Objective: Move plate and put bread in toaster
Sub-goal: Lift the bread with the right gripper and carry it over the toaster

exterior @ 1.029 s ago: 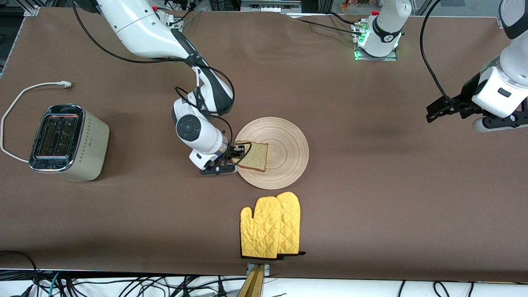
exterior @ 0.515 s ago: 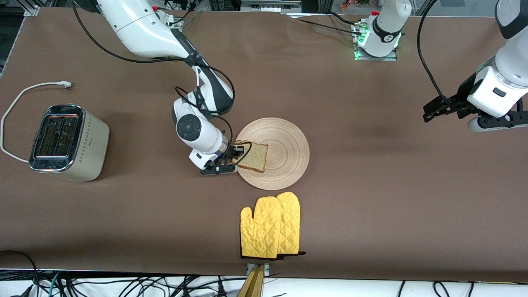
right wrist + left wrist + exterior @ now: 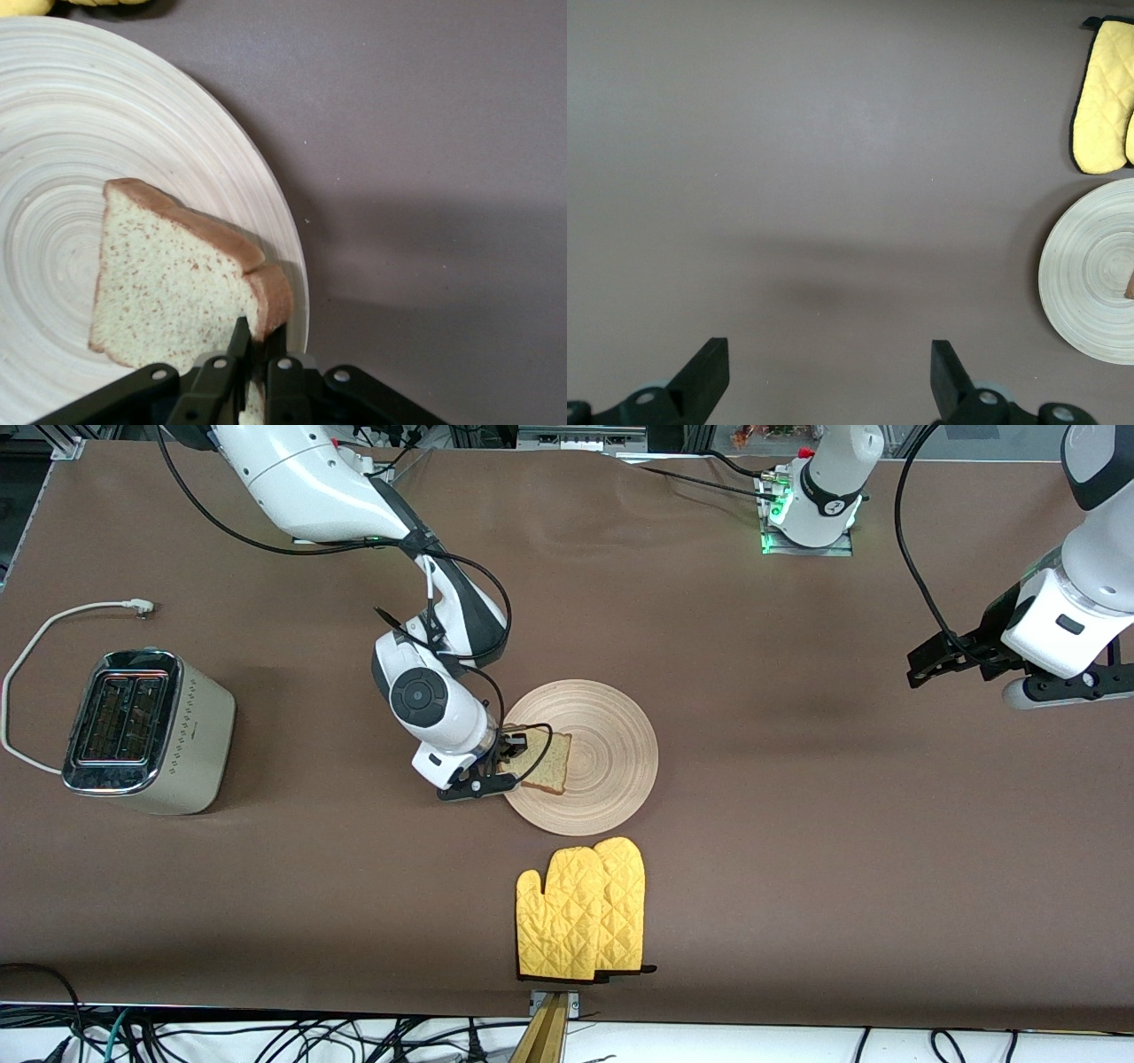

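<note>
The bread, a tan slice with a brown crust, lies on the round wooden plate at mid-table. My right gripper is shut on the slice's crust edge, at the plate's rim toward the right arm's end. The cream toaster, its two slots facing up, stands at the right arm's end of the table. My left gripper hangs open over bare table at the left arm's end, holding nothing. The plate's rim also shows in the left wrist view.
Yellow quilted oven mitts lie nearer the front camera than the plate. The toaster's white cord loops on the table beside it. Brown cloth covers the table between the plate and the toaster.
My right gripper has shut on the bread's edge and its wrist has shifted slightly. The plate and bread nudged a little. The left gripper drifted slightly.
</note>
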